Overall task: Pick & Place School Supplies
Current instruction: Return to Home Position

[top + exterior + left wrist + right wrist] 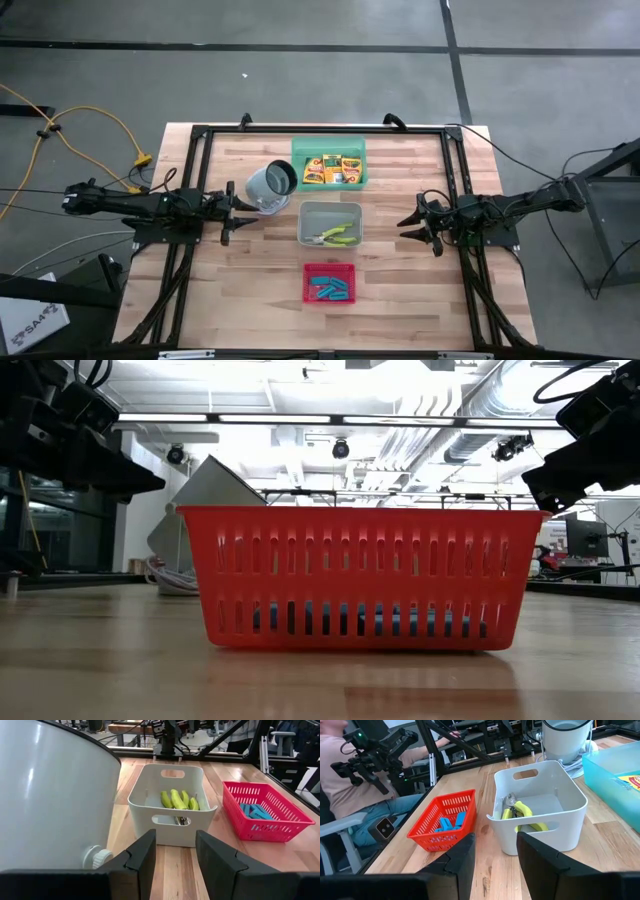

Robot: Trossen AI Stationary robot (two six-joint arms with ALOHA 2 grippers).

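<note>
Blue erasers (330, 288) lying in red basket (330, 265), pliers (335, 236) resting in grey tray (305, 225), left gripper (250, 208) and right gripper (405, 228) hovering at either side, fingers parted, holding nothing

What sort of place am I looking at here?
Probably a robotics lab or workshop: the left arm and right arm sit at a framed wooden table, on concrete floor, with exposed ducts overhead.

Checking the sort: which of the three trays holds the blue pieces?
The red slotted tray: blue pieces lie in it. The grey tray holds pliers, the green tray crayon boxes.
</note>
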